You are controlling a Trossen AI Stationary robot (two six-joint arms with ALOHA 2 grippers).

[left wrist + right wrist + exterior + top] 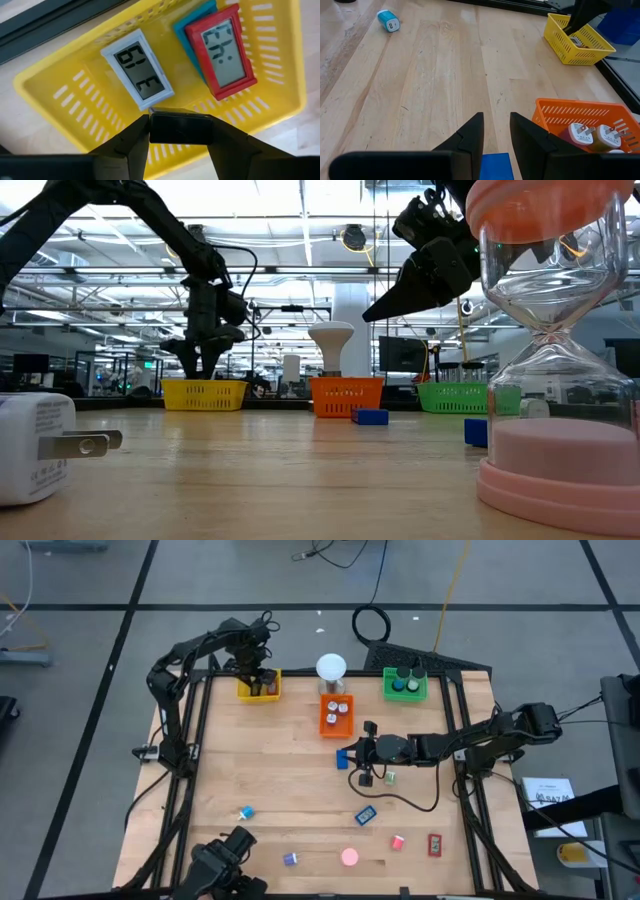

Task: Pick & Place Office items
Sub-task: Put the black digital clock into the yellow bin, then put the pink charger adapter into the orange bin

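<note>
While our left gripper hangs over the far-left yellow tray, fingers parted around a dark item, we judge release comes next.

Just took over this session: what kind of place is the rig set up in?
Probably a robotics lab or open industrial workspace: a wooden worktable on a taped grey floor, cables trailing behind it, and exposed ceiling trusses with strip lights in the low view.

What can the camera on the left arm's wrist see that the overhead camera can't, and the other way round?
Only the left wrist view shows what lies in the yellow basket: a grey digital clock, a red one over a teal one, and a black piece between the left gripper's fingers. Only the high view shows the orange basket, green basket, lamp and right gripper. Both show the yellow basket.
</note>
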